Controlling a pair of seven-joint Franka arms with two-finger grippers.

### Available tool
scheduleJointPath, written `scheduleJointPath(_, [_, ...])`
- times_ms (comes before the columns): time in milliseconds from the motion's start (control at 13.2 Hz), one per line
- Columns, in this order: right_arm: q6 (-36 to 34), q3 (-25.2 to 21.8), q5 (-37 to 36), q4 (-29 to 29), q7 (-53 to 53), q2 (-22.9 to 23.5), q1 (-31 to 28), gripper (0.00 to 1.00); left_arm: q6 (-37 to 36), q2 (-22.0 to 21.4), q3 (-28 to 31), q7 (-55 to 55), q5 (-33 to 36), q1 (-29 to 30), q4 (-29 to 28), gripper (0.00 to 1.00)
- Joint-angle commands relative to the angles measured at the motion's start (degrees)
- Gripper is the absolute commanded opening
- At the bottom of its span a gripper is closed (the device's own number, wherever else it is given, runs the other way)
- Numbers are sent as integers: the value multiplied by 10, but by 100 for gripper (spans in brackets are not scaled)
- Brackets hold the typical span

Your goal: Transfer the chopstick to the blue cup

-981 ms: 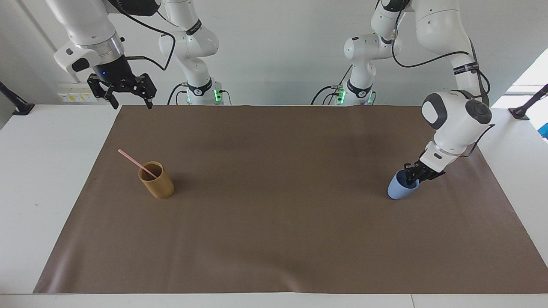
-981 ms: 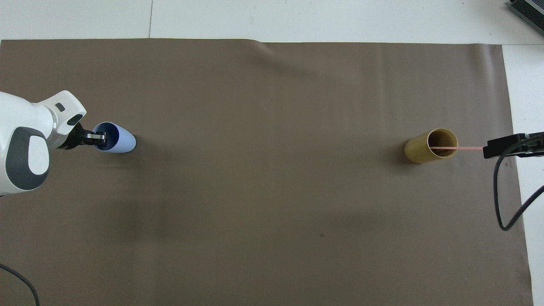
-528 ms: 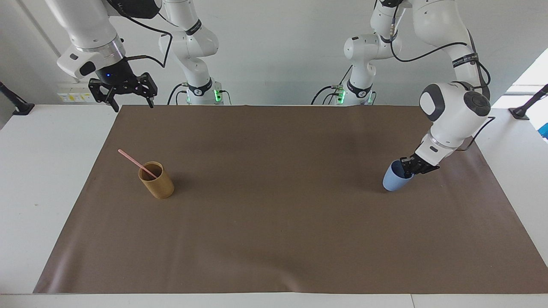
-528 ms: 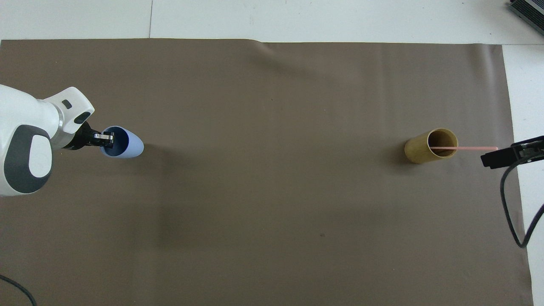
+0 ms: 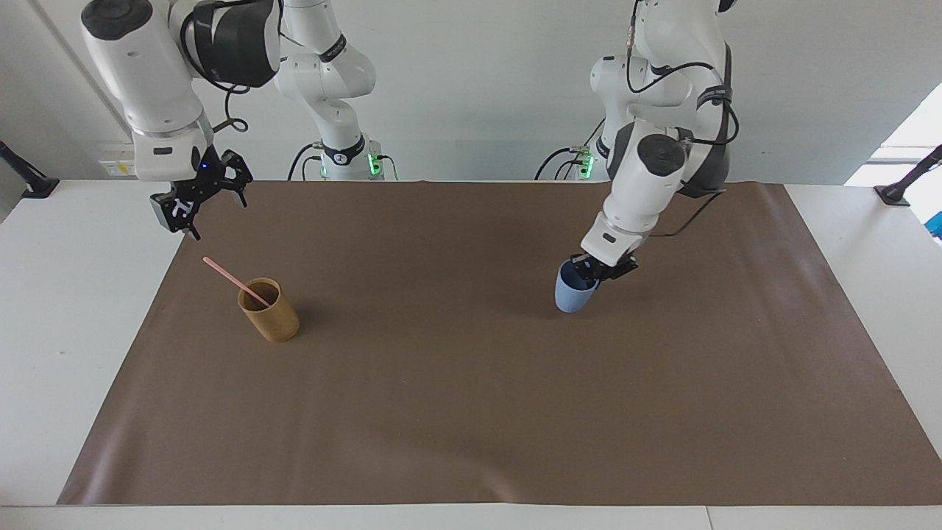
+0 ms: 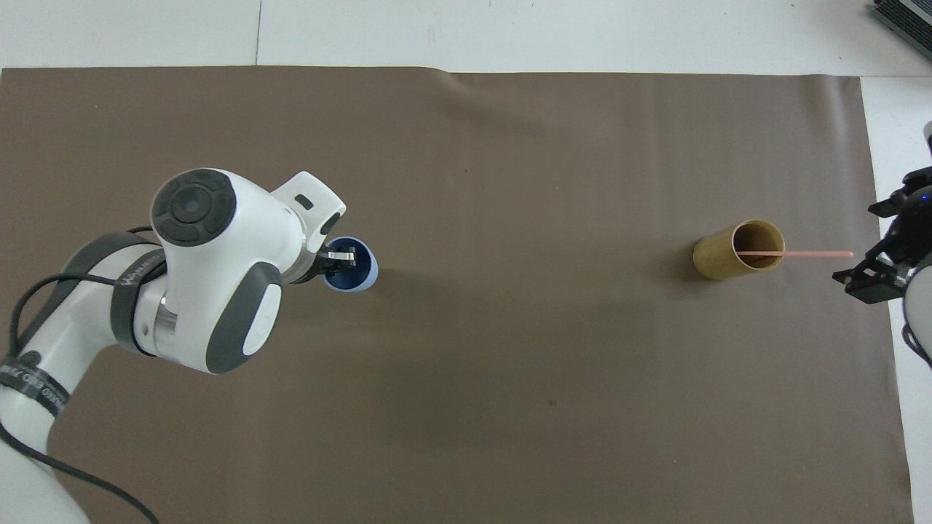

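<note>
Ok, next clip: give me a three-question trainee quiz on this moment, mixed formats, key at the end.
1. True or false: the chopstick already stands in the blue cup.
2. Which gripper holds the blue cup? A) left gripper B) right gripper C) neither
3. Fill in: the chopstick leans out of the ____ cup, toward the right arm's end of the table.

Key
1. False: it sits in the tan cup, on the brown mat.
2. A: the left gripper grips its rim; the right gripper hangs open in the air near the chopstick's upper end.
3. tan
</note>
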Motion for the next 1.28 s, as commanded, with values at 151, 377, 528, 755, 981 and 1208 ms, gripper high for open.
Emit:
scheduleJointPath(151, [72, 6, -76, -54, -89, 56, 1, 100, 24, 31, 9, -114, 13, -106, 12, 0])
scheduleJointPath(377, [110, 5, -98, -107, -99, 49, -7, 95, 36, 36, 9, -118, 13, -143, 2, 0])
scheduleJointPath(528, [103, 6, -100, -121, -107, 46, -20, 91, 34, 34, 9, -102, 13, -151, -5, 0])
scheduleJointPath(755, [80, 5, -101, -115, -118, 46, -22, 91, 35, 39, 9, -97, 10, -158, -3, 0])
scheduleJointPath(981, [57, 5, -102, -87, -139, 48, -22, 87, 34, 44, 9, -95, 10, -157, 2, 64])
scheduleJointPath(1208, [47, 5, -102, -84, -140, 47, -26, 73, 24, 28, 10, -92, 10, -151, 3, 100])
